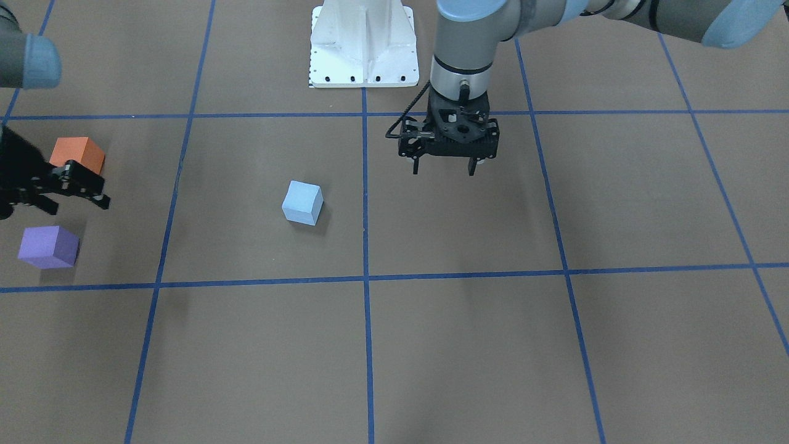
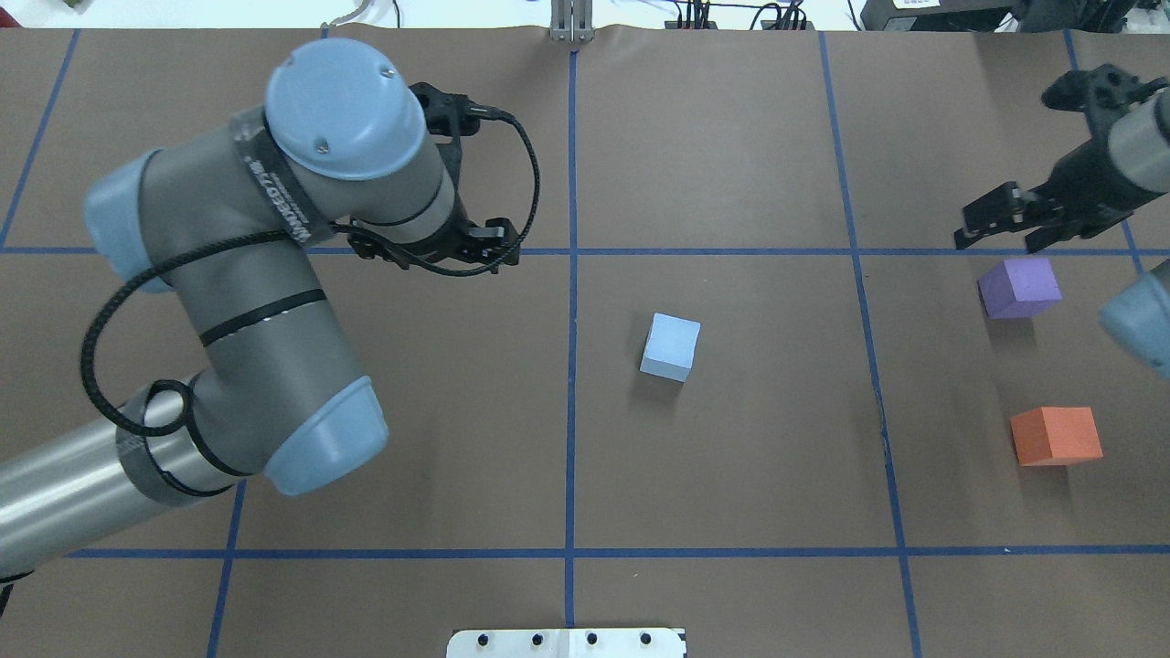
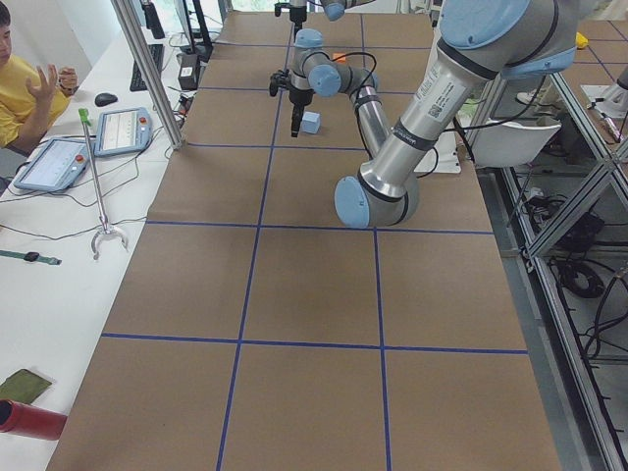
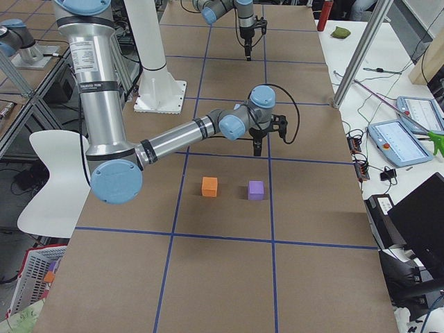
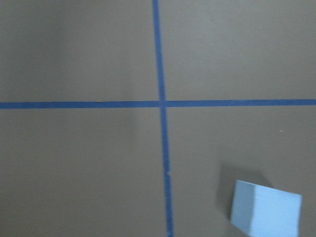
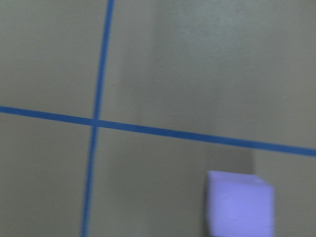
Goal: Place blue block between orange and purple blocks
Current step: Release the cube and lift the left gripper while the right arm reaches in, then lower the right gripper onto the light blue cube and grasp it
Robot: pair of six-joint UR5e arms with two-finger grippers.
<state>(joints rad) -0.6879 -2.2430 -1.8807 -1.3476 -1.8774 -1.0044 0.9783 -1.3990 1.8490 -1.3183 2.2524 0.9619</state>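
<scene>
Brown paper-covered table (image 2: 731,137) gridded with blue tape (image 2: 571,411). Near its centre, resting alone, a pale blue foam cube (image 2: 670,346), well apart from an orange foam cube (image 2: 1056,436) and a purple foam cube (image 2: 1019,287) at the robot's right end. Left end effector (image 1: 444,171) released, empty, raised beside the pale blue foam cube; right end effector (image 2: 1001,239) likewise released near the purple foam cube
</scene>
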